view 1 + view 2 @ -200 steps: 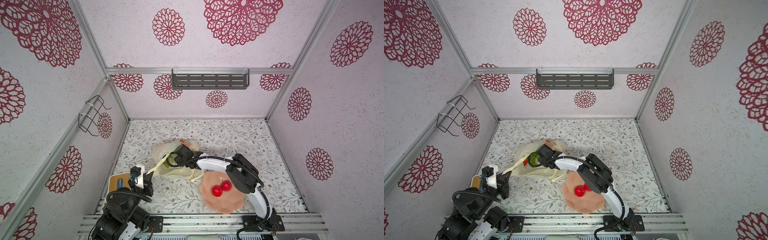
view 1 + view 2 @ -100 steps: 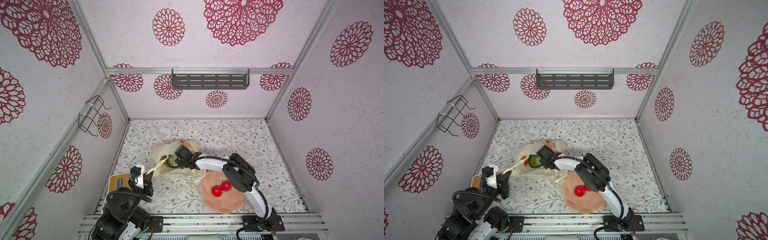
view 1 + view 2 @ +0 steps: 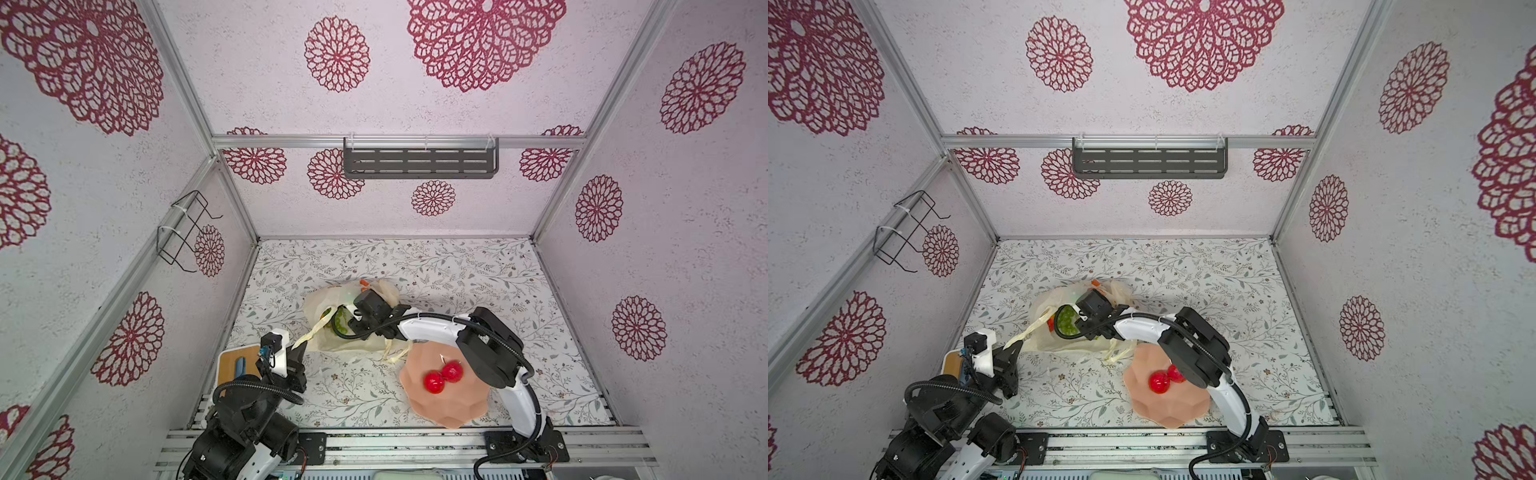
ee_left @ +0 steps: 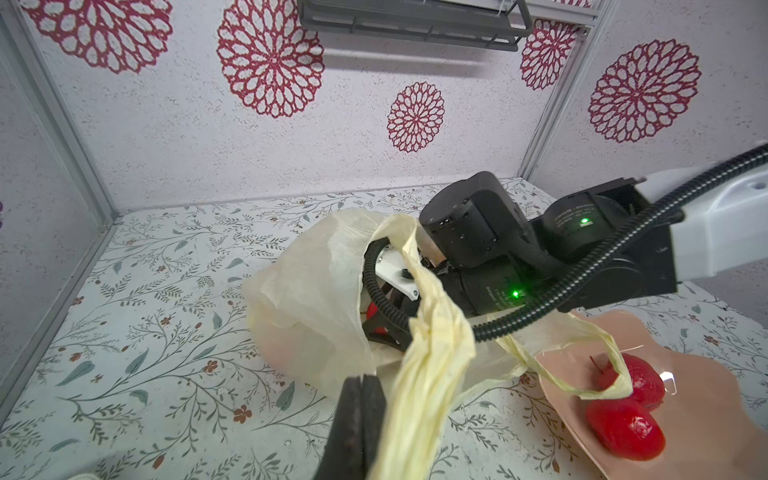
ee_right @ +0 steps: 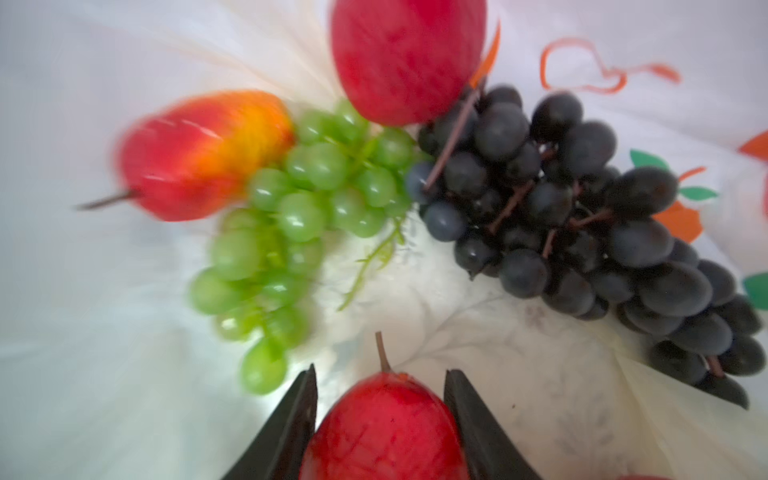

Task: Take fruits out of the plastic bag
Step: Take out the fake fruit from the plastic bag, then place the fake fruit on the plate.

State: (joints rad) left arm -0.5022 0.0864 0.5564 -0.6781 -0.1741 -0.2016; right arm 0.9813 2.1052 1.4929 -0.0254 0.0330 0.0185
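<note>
The plastic bag [image 3: 320,303] [image 4: 307,291] lies left of centre on the floral table, its mouth facing the front. My left gripper [image 3: 298,347] [image 4: 359,390] is shut on a bag handle [image 4: 428,374] and holds it taut. My right gripper [image 5: 381,370] reaches inside the bag, shut on a red apple [image 5: 382,428]. Further in lie another red apple [image 5: 407,58], a red-yellow mango [image 5: 199,153], a green grape bunch [image 5: 299,216] [image 3: 1068,322] and a dark grape bunch [image 5: 582,216]. Two red fruits [image 3: 442,374] sit in the pink bowl [image 3: 449,411].
The pink bowl stands front right of the bag, under the right arm's elbow [image 3: 490,353]. A wooden board [image 3: 230,361] sits at the front left corner. A grey shelf [image 3: 419,162] hangs on the back wall and a wire rack [image 3: 183,232] on the left wall.
My right gripper's jaws have closed from wide open onto the red apple inside the bag. The left gripper and the handle have stayed where they were.
</note>
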